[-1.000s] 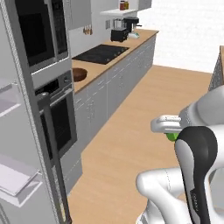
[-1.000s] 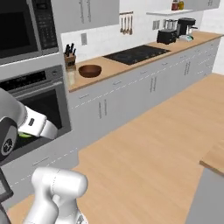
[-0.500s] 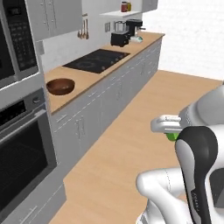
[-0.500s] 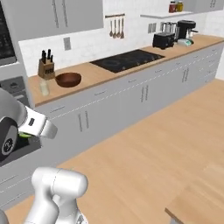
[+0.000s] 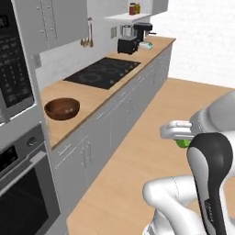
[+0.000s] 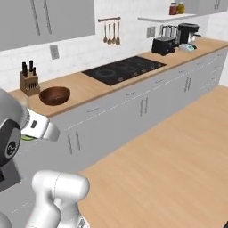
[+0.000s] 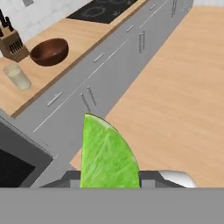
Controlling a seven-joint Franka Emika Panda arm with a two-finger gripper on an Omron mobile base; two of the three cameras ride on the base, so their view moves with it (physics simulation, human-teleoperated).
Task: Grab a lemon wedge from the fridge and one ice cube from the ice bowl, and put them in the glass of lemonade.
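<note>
My gripper (image 7: 109,176) is shut on the lemon wedge (image 7: 107,151), a bright green slice rising between the finger tips. The wedge peeks out green under the white hand in the left base view (image 5: 183,143) and the right base view (image 6: 27,137). It hangs above the wooden floor, well short of the counter. The dark-brown ice bowl (image 5: 55,112) (image 6: 54,95) (image 7: 43,57) sits on the wooden counter; I cannot make out ice cubes in it. The glass of lemonade (image 7: 17,75) stands near the bowl, by the knife block (image 7: 11,41). The fridge is out of view.
A black cooktop (image 5: 103,72) (image 6: 122,69) lies further along the counter, with a toaster (image 6: 162,44) and coffee machine (image 6: 186,33) at the far end. A built-in oven (image 5: 23,193) stands left of the counter. Grey cabinet fronts (image 6: 142,107) line the open wooden floor (image 6: 178,156).
The whole picture has swung: the base has moved toward the counter end by the ovens, bringing the bowl closer. The arm's pose is unchanged and still holds the wedge.
</note>
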